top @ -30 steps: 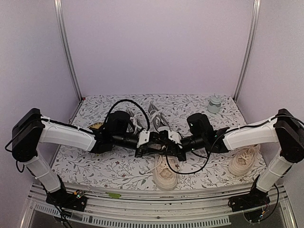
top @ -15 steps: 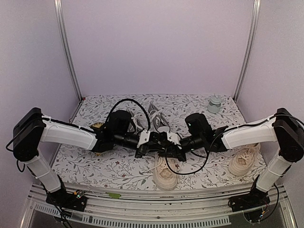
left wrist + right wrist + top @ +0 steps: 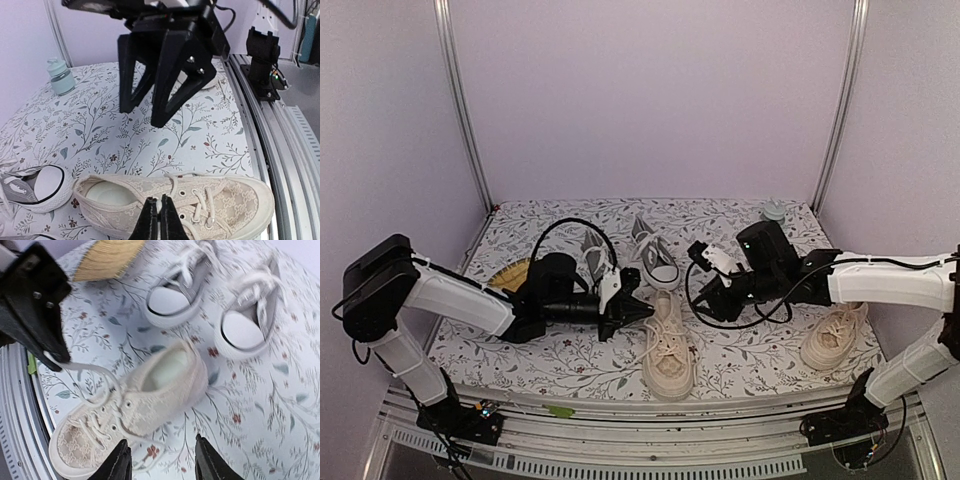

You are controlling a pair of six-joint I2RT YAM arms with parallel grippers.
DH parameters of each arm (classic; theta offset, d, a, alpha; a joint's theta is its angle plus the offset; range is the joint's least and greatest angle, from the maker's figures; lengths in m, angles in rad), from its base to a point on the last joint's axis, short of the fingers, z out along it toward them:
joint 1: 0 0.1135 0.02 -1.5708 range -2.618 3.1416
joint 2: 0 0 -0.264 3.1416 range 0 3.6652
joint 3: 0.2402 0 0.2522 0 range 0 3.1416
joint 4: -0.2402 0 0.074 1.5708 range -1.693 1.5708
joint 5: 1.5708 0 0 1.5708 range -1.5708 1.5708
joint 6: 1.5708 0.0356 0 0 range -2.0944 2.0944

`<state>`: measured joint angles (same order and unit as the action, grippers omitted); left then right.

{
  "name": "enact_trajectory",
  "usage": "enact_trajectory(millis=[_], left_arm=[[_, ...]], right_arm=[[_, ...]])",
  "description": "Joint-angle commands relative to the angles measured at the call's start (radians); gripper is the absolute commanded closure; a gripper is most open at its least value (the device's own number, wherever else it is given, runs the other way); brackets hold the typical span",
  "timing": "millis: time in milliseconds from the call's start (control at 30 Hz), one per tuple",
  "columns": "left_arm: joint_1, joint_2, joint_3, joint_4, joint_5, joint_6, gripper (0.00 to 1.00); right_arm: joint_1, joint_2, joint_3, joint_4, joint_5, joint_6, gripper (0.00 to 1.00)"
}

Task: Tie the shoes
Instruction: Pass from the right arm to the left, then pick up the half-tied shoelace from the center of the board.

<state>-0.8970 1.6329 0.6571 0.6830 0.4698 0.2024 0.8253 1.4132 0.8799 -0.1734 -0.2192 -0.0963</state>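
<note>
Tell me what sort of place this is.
Probably a robot test booth, not a home: plain lilac walls, aluminium corner posts, and a floral-covered table with a metal mounting rail along its near edge.

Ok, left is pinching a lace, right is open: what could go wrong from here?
The left end effector is shut on one lace of the cream shoe, which nothing pins down; a hard pull may drag the shoe instead of tightening. The right end effector is open, so the rest of the lacing could slacken. The grey shoes sit close behind and could be knocked.
</note>
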Motion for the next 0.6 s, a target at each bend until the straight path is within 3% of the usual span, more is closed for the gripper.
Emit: enact_trajectory(millis=[0,100,300,433,567], left_arm=[[-0.020,-0.011,-0.021,0.113,-0.053,-0.105,1.00],[-0.031,0.000,-0.021,0.115,-0.080,-0.116,1.00],[-0.041,0.008,-0.014,0.115,-0.122,-0.122,1.00],[-0.046,0.012,-0.010,0.105,-0.122,-0.107,1.00],[-0.047,0.019,0.007,0.075,-0.120,-0.094,1.00]], right_arm=[[-0.002,0.012,0.018,-0.309,0.197,0.276,0.56],[0.016,0.063,0.026,-0.355,0.116,0.311,0.57],[0.190,0.130,0.019,-0.339,-0.091,0.224,0.61],[0.202,0.136,-0.025,-0.352,-0.089,0.263,0.72],[0.235,0.158,-0.038,-0.303,-0.102,0.270,0.73]])
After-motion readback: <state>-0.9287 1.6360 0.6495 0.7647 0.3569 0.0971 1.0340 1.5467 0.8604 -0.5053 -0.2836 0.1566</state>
